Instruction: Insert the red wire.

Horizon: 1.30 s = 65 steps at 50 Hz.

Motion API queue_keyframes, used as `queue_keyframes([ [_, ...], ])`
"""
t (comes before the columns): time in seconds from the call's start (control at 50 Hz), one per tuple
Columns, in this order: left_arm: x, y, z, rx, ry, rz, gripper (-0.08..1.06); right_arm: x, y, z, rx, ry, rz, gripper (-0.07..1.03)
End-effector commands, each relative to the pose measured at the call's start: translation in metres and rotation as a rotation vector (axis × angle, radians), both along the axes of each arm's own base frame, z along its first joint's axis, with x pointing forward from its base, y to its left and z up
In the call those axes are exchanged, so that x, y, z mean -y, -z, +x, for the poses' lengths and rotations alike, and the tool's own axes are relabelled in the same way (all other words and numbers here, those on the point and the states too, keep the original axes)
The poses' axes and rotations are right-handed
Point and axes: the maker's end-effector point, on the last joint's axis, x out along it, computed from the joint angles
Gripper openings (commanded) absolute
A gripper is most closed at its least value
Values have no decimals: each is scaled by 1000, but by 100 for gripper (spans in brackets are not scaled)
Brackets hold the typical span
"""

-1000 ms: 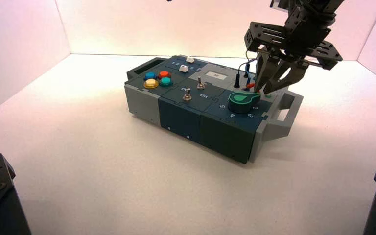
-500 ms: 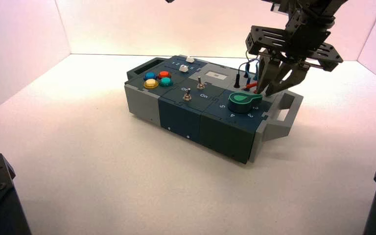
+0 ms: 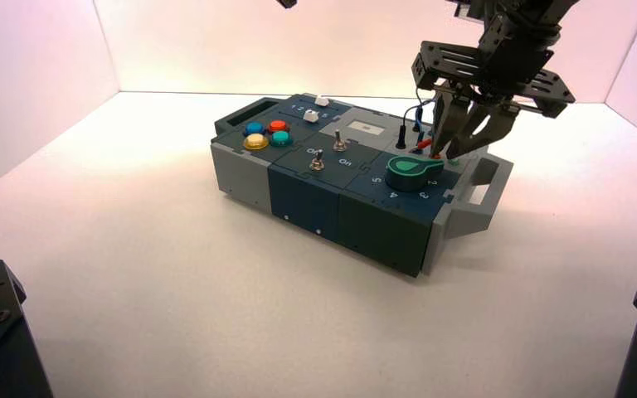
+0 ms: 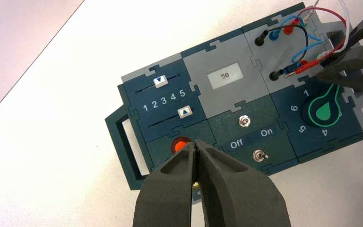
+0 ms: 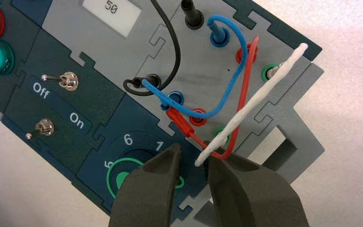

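The red wire [image 5: 245, 90] has one end plugged into a red socket [image 5: 241, 54] on the grey wire panel. It loops round to its loose red plug [image 5: 180, 122], which lies flat on the panel beside another red socket [image 5: 199, 116]. My right gripper [image 5: 193, 160] hovers open just above the loop's bend, its fingers apart and holding nothing. A white wire's free tip [image 5: 199, 162] pokes between them. In the high view the right gripper [image 3: 446, 153] stands over the box's right end, by the red plug [image 3: 423, 146]. My left gripper [image 4: 196, 145] is shut, high above the box's button end.
The box [image 3: 299, 195] stands turned on the white floor. A green knob [image 5: 123, 179] sits right beside my right fingers. Blue [image 5: 227, 90] and black [image 5: 168, 42] wires cross the panel. Two toggle switches [image 5: 68, 80], coloured buttons [image 3: 267, 134] and a display reading 50 [image 5: 111, 7] lie farther off.
The right gripper has shifted only slightly over the wire panel, jaws still open. The red plug lies where it was.
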Motion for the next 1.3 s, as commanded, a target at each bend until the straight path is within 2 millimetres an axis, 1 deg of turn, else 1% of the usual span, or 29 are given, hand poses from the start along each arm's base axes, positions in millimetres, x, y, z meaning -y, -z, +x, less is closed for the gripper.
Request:
queue_keyframes([
  [0.02, 0, -9, 2, 23, -3, -16, -3, -6, -15, 21, 68, 10, 28, 28],
  [0.36, 0, -5, 2, 15, -3, -11, -3, -10, -21, 30, 94, 9, 39, 28],
  [0.74, 1, -3, 3, 14, -2, -10, -3, -12, -24, 34, 101, 6, 41, 28],
  [0.92, 1, -3, 3, 16, -1, -9, -3, -12, -21, 33, 88, 3, 33, 28],
  [1.06, 0, -3, 3, 16, 0, -8, -3, -10, -14, 29, 62, -2, 17, 28],
  [1.3, 0, -3, 3, 14, 0, -7, -3, -8, -11, 26, 53, -5, 11, 28],
])
